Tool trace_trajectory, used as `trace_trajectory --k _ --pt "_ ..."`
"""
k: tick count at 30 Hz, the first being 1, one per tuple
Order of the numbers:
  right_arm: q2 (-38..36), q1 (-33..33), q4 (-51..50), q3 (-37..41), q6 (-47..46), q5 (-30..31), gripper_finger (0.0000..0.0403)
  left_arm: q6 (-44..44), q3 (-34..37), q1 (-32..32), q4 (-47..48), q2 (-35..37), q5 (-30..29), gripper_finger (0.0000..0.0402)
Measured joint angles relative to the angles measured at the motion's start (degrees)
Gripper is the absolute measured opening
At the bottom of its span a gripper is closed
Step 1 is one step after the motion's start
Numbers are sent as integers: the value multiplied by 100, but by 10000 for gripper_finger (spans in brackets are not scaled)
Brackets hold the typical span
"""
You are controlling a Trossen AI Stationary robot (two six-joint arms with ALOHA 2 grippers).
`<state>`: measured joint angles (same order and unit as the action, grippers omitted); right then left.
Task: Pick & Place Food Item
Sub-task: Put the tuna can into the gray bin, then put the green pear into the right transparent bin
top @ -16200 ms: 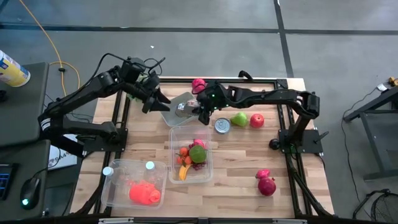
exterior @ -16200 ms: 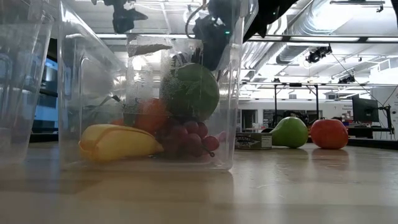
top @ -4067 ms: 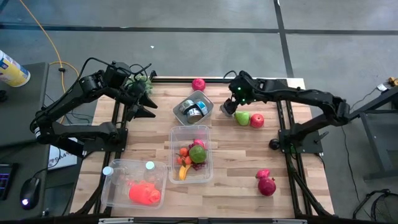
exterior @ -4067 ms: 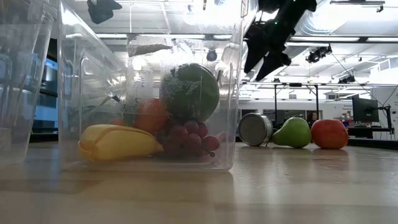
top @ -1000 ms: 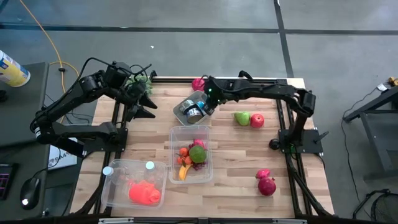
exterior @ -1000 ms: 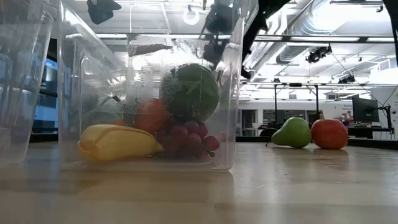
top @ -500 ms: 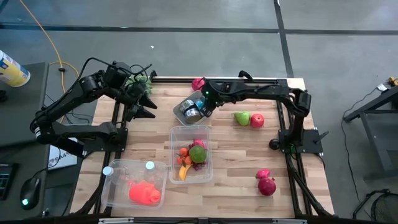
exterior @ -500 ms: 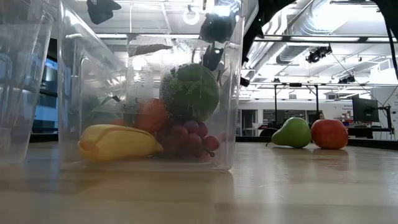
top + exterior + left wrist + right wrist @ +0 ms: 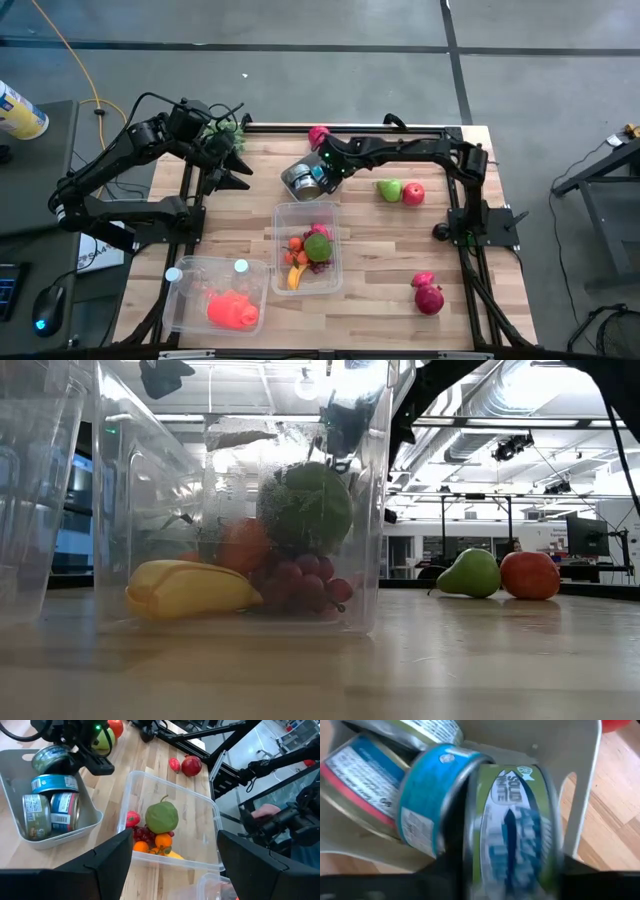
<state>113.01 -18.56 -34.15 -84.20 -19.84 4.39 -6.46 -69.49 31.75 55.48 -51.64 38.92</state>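
Observation:
My right gripper (image 9: 318,170) reaches over the grey tray (image 9: 296,186) in the far middle of the table and is shut on a green-labelled can (image 9: 512,820). The left wrist view shows that can (image 9: 50,757) above the tray's far end. Blue-labelled cans (image 9: 50,810) lie on their sides in the tray (image 9: 85,822). My left gripper (image 9: 240,165) waits open near the table's far left, its fingers (image 9: 117,850) spread wide. My right gripper pinches the green-labelled can between its two fingers, one at each flat end (image 9: 470,835). It comes slanting down from the table's right. The can stands on edge over the tray beside a blue can (image 9: 420,805). Whether it touches the tray I cannot tell.
A clear container (image 9: 307,250) holds a green fruit, grapes, an orange and a banana. A green pear (image 9: 387,189) and a red apple (image 9: 412,193) sit right of the tray. A pomegranate (image 9: 428,297) lies near right, and another clear container (image 9: 220,300) near left.
My right gripper has carried the can a short way toward the table's left, from right of the tray to over the tray, and is clearly lower than before. It has closed on the can.

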Motion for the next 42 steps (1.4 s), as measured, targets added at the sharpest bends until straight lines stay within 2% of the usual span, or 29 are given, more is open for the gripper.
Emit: trace_trajectory --k 7,12,16,20,23,27,30,32,38,42 --pt "-131 12 269 -2 14 20 316 38 0 0 0 0 -11 281" --pt "-479 1 205 -6 318 -157 388 65 0 0 -38 0 -18 281" --pt "-883 -30 10 -4 693 -337 387 84 0 -1 -38 0 -43 281" --pt "-1345 -106 -444 -15 480 -152 371 88 0 -2 -44 0 -209 281" --pt "-1543 -138 -996 -13 299 -252 365 101 0 -2 -44 -27 -282 281" --pt "-1646 -138 -2300 -7 61 -400 366 101 0 -2 -33 -67 -283 281" --pt "-1625 -130 -3458 0 16 -35 372 101 2 -2 -3 -70 -280 281" --pt "-1622 -135 -3875 2 2 73 375 101 4 -2 28 -70 -278 281" --pt "-1622 -128 -3911 47 294 -208 373 224 4 -2 96 -70 -277 281" --pt "-1614 -170 -3593 456 563 -414 367 236 4 -2 106 -70 -276 281"
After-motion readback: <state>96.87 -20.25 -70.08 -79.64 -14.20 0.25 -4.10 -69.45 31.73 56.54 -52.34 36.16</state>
